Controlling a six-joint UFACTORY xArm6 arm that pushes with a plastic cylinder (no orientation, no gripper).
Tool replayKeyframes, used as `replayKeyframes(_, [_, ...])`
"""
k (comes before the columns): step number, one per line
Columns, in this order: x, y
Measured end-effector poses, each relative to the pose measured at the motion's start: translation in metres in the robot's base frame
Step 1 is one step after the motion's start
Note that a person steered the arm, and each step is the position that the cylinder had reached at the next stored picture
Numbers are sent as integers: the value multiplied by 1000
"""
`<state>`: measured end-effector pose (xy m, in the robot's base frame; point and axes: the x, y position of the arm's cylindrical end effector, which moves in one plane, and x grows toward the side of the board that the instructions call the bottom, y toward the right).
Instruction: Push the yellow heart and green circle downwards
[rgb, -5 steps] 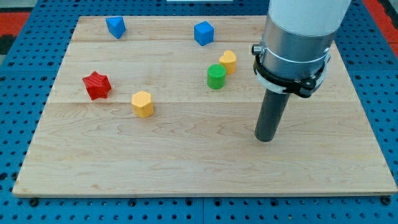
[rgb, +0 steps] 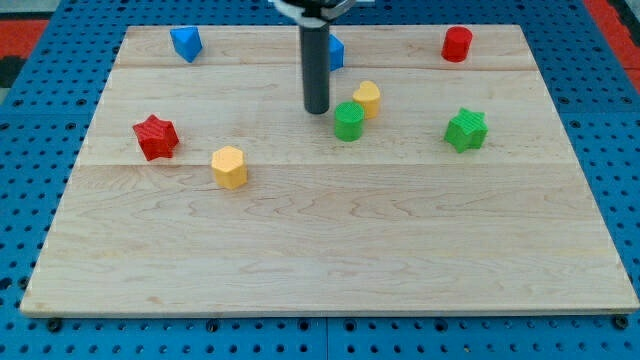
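The yellow heart (rgb: 367, 98) sits on the wooden board (rgb: 330, 260) a little above centre, touching the green circle (rgb: 348, 121) just below and left of it. My tip (rgb: 317, 109) stands just left of the green circle, a small gap away, and down-left of the yellow heart. The dark rod rises from it to the view's top.
A blue cube (rgb: 335, 52) sits behind the rod near the top. A blue block (rgb: 186, 43) is at top left, a red cylinder (rgb: 457, 44) at top right, a green star (rgb: 466, 130) at right, a red star (rgb: 156, 137) and a yellow hexagon (rgb: 229, 166) at left.
The rod has moved from the board's right side up and to the left, next to the green circle. The red cylinder and green star now show. No block has moved.
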<state>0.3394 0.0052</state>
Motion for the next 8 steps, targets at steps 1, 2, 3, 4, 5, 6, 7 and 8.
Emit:
replayKeyframes(1, [-30,4])
replayKeyframes(2, [-54,-4])
replayKeyframes(3, [-53,60])
replayKeyframes(4, [-17,80])
replayKeyframes(5, [4,70])
replayKeyframes(6, [-53,76])
replayKeyframes(7, [-42,56])
replayKeyframes(8, [6,30])
